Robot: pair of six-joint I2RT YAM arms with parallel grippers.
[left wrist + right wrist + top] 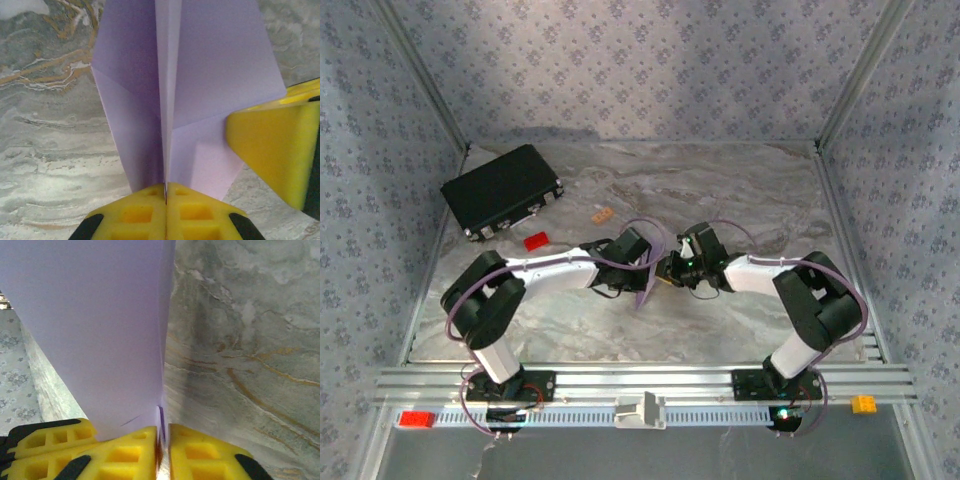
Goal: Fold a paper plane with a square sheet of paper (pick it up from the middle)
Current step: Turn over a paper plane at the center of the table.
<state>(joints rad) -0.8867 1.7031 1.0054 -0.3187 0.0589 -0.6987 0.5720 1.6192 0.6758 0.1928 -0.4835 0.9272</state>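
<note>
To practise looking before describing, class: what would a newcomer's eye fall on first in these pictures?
First, the half-folded lilac paper plane with its sharp centre crease, held over the middle of the marble table. The bright yellow left end effector and right end effector both pinch it, with the two arms meeting nose to nose. A black case lies at the table's far left corner.

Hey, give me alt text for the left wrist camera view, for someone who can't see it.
The left gripper pinches the centre crease of a folded pale lilac paper plane, which fans upward over a marbled grey table. The right gripper, yellow, meets the paper's right edge.
</note>
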